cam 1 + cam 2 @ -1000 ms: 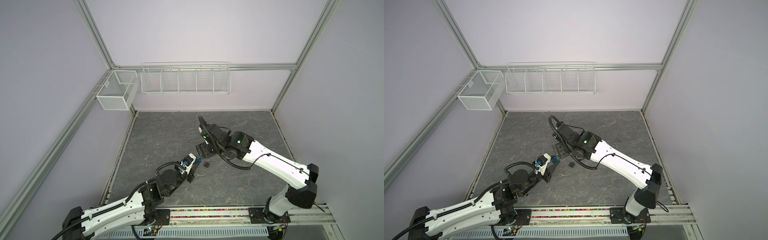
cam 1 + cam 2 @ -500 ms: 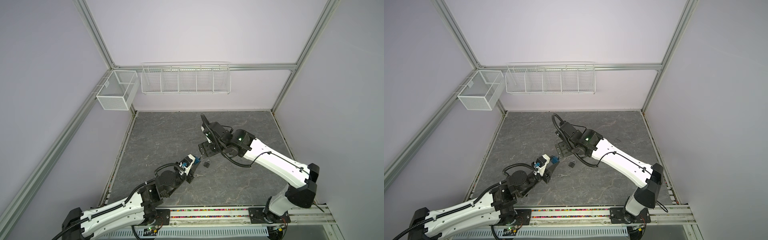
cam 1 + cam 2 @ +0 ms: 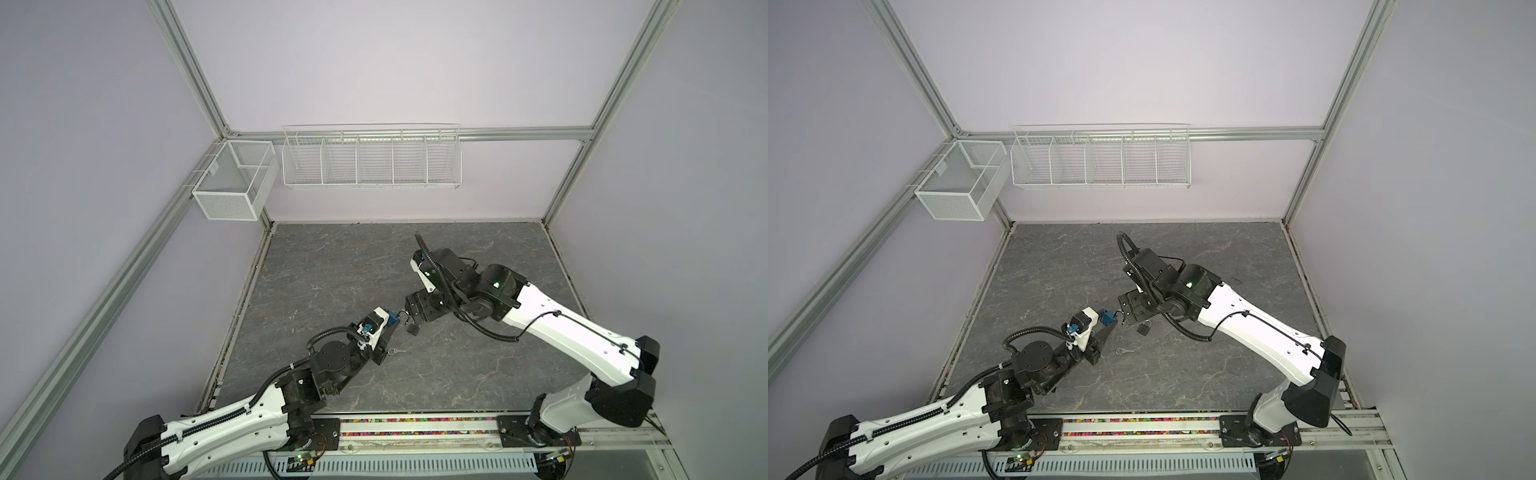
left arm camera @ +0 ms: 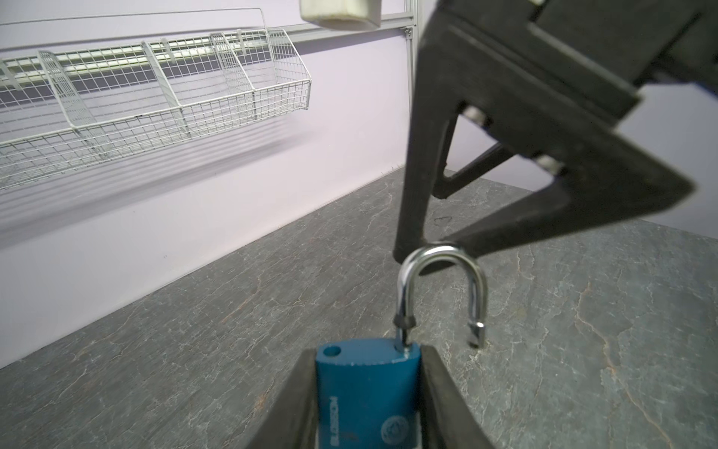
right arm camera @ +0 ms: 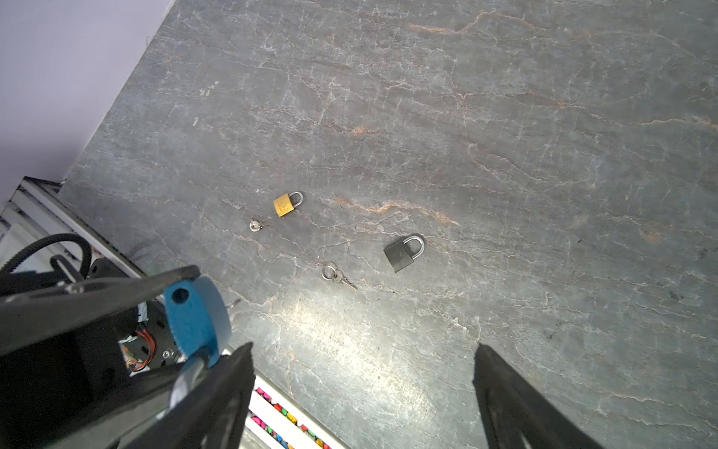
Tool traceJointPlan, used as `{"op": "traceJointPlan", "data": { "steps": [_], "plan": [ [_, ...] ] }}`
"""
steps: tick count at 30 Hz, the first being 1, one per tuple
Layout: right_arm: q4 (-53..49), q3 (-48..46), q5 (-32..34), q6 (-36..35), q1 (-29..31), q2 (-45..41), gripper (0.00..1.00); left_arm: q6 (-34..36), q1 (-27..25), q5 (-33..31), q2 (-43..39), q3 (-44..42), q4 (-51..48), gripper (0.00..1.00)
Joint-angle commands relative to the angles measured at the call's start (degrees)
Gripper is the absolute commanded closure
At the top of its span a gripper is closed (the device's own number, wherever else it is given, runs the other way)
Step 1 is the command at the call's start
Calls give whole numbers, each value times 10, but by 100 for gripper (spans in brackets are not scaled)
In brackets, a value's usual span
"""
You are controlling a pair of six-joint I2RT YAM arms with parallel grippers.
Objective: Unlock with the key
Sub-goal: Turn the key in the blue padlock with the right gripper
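Lockwork: clamping blue padlock [image 4: 367,392] in left end effector [image 4: 367,352], holding right end effector [image 5: 361,348] wide beside open shackle [image 4: 405,295].

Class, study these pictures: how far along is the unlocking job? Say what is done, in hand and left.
Done: the blue padlock has its shackle open, one end free. In hand: the left gripper clamps its body; the right gripper, fingers spread, sits at the shackle. Left: the black padlock and yellow padlock lie apparently shut on the table, keys nearby.
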Motion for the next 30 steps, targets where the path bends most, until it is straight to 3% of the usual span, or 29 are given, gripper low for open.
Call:
{"op": "traceJointPlan", "data": {
  "steps": [1, 6, 13, 30],
  "plan": [
    [34, -25, -51, -6, -3, -27, 10, -8, -1, -10, 0, 4, 33, 100],
    [30, -32, -32, -1, -11, -48, 10, -18, 0, -9, 6, 11, 34, 100],
    [78, -63, -68, -17, -12, -85, 10, -28, 0, -8, 13, 19, 31, 100],
    [79, -70, -72, -30, -11, -51, 10, -31, 0, -11, 14, 26, 37, 100]
  ]
}}
